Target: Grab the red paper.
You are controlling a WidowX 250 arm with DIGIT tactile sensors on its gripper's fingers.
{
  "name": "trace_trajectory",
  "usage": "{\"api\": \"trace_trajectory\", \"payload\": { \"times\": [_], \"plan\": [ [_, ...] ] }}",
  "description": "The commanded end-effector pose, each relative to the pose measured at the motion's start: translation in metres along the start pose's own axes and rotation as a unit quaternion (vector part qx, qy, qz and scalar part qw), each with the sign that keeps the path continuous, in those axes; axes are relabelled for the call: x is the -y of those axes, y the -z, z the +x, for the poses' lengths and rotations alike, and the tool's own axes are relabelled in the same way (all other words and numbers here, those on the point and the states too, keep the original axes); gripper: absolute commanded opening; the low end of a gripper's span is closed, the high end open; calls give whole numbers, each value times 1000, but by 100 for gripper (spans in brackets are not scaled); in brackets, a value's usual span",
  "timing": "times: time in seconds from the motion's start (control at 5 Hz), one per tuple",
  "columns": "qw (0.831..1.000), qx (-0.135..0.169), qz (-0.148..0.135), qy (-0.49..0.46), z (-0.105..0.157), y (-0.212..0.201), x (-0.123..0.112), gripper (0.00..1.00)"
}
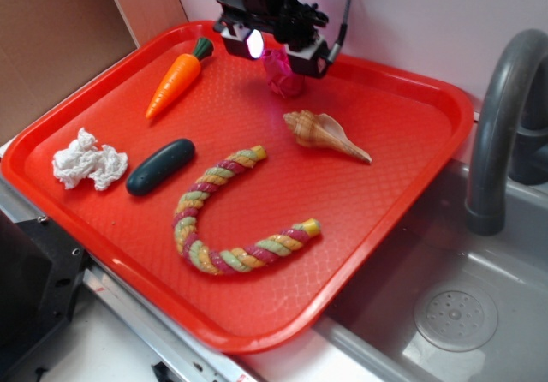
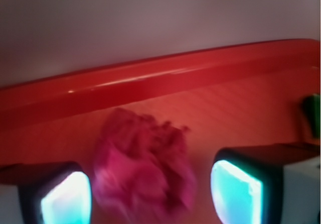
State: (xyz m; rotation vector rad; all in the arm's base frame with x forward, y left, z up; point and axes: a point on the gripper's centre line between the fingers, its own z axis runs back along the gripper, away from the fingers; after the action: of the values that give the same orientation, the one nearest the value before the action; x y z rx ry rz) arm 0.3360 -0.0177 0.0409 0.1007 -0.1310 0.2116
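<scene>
My gripper hangs with jaws apart astride the red paper, so closing should pinch it near the tray rim.

Carrot, seashell, rope, perhaps cucumber.

The red paper before me looks crumpled and matt, perhaps soft, on the glossy plastic tray.
</scene>
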Motion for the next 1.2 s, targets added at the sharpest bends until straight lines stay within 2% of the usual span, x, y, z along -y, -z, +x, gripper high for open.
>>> {"api": "trace_trajectory", "payload": {
  "times": [0.0, 0.2, 0.4, 0.6, 0.8, 1.0],
  "plan": [
    [998, -11, -44, -32, 21, 9, -10, 0],
    [998, -17, -37, -42, 16, -11, -20, 0],
    [998, -42, -10, -53, 2, -54, -37, 0],
    [997, -48, 37, -54, -24, -102, -50, 0],
    [999, -50, 19, 0, -42, -136, -50, 0],
    [998, -42, -4, 47, -56, -156, -39, 0]
  ]
}}
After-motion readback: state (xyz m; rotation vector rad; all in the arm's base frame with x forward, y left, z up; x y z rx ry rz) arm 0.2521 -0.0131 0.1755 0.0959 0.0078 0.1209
